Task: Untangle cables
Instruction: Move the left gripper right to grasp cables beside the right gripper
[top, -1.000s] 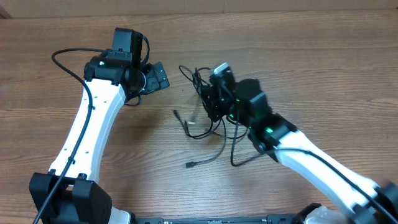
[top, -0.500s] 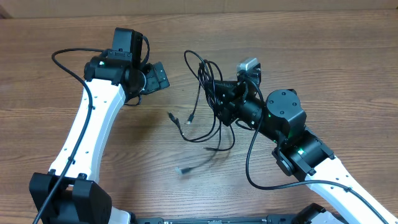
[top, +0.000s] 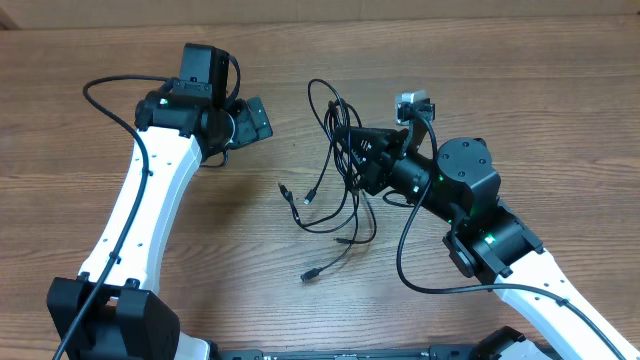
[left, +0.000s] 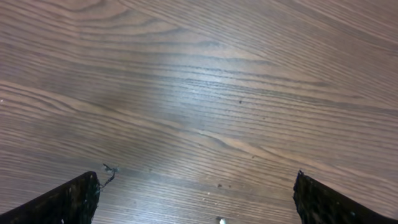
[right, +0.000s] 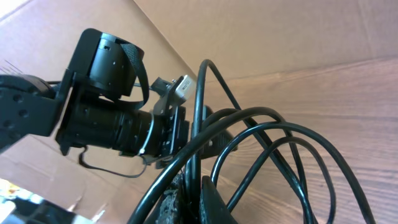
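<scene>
The cables (top: 335, 160) are thin black cords in a tangled bundle at the table's middle, with loops up high and loose plug ends hanging to the wood (top: 310, 273). My right gripper (top: 362, 160) is shut on the bundle and holds it lifted. In the right wrist view the cords (right: 249, 124) loop out from between my fingers (right: 193, 199). My left gripper (top: 250, 122) is open and empty, left of the bundle and apart from it. In the left wrist view its fingertips (left: 196, 199) frame bare wood.
The wooden table (top: 520, 110) fills the view. A cardboard wall (right: 261, 31) stands behind the table. The left arm's camera and wiring (right: 112, 68) show in the right wrist view.
My right gripper has moved right and up with the bundle, pulling it higher. The loose plug ends have swung and shifted on the wood. The left arm has not moved.
</scene>
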